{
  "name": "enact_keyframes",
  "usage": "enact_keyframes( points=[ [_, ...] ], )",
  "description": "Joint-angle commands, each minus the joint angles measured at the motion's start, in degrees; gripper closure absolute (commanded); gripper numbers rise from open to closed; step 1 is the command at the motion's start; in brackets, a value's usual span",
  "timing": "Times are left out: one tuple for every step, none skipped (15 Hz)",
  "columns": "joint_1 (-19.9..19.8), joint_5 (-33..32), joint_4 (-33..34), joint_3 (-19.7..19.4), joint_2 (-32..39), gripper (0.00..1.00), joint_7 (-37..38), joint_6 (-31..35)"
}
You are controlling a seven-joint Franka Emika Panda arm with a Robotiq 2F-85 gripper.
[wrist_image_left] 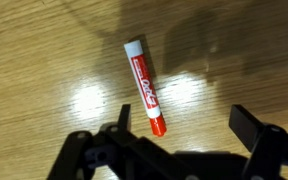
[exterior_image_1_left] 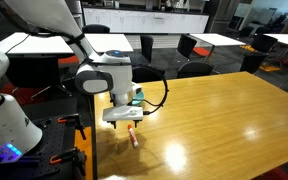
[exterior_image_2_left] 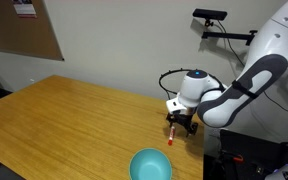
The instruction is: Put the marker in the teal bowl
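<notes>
In the wrist view the marker [wrist_image_left: 146, 88] lies flat on the wooden tabletop [wrist_image_left: 44, 60] at mid-frame, white end up. Its red end lies beside the lower-left finger of the end effector [wrist_image_left: 184, 120], whose jaws stand wide apart, holding nothing. In an exterior view the teal bowl [exterior_image_2_left: 151, 165] sits at bottom centre.

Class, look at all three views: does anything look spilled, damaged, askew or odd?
Nothing stands out. The marker lies flat and intact on the table under the open gripper; the teal bowl sits upright, nothing spilled.
</notes>
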Motion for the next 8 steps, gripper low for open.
enact_keyframes(
  points=[
    [-2.31,3.52,1.43,2.44,2.25,0.00,-2.66,2.15],
    [-2.74,4.46,1.70,2.91,2.57,0.00,-3.24,2.19],
    [-3.30,5.77,2.06,3.51,2.95,0.00,-4.65,2.14],
    [-3.85,6.82,2.68,4.00,3.51,0.00,-5.98,1.91],
    [-4.38,7.72,3.24,4.46,4.01,0.00,-7.32,1.65],
    [-4.87,8.13,3.81,4.78,4.53,0.00,-8.54,1.40],
    [-5.27,8.17,4.46,5.02,5.12,0.00,-9.63,1.15],
    [-5.62,7.99,4.99,5.17,5.60,0.00,-10.10,0.95]
  ],
)
